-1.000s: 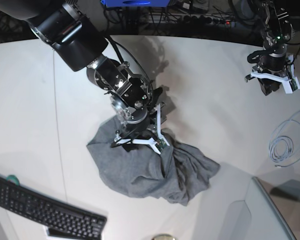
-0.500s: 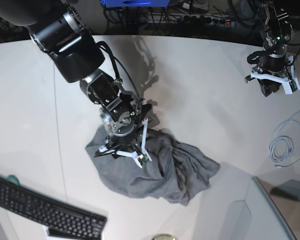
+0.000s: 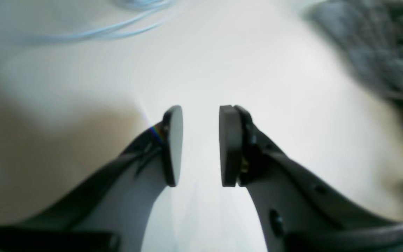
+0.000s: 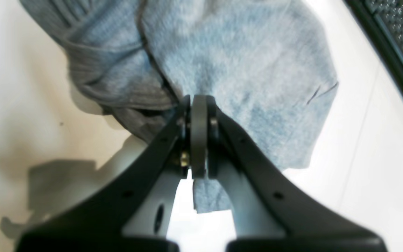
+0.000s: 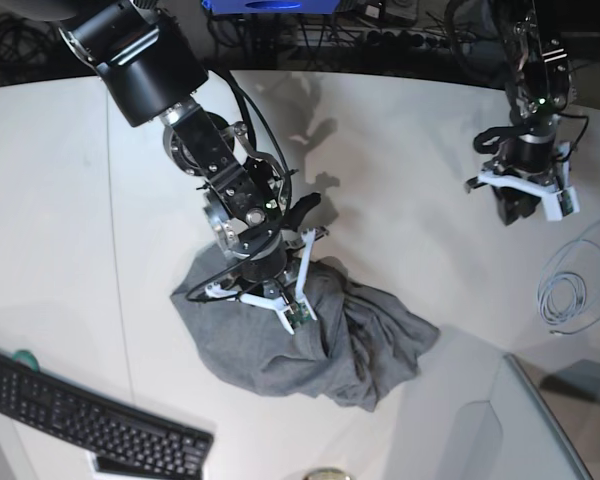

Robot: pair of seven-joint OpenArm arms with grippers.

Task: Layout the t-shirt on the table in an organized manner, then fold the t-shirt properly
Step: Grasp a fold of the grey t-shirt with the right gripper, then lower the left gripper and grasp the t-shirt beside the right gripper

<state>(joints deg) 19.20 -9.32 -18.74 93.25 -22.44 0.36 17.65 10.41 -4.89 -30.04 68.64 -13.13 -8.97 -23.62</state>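
The grey t-shirt (image 5: pixel 320 345) lies crumpled in a heap on the white table (image 5: pixel 410 170). My right gripper (image 5: pixel 263 297) hovers above the heap's upper left part. In the right wrist view this gripper (image 4: pixel 198 136) is shut, with nothing between its pads. My left gripper (image 5: pixel 518 210) hangs over bare table at the far right, well away from the cloth. In the left wrist view it (image 3: pixel 200 145) is open with nothing between its pads, and the t-shirt (image 3: pixel 380 45) is a blur at the upper right.
A black keyboard (image 5: pixel 90 415) lies at the front left, also seen as the keyboard (image 4: pixel 397 45) in the right wrist view. A coiled pale cable (image 5: pixel 570 290) rests at the right edge. A grey-edged panel (image 5: pixel 540 430) stands at the front right. A thin seam (image 5: pixel 115 250) crosses the table.
The right gripper's jaws came together above the t-shirt fabric, and its wrist turned over the heap. The left arm shifted slightly left and lower.
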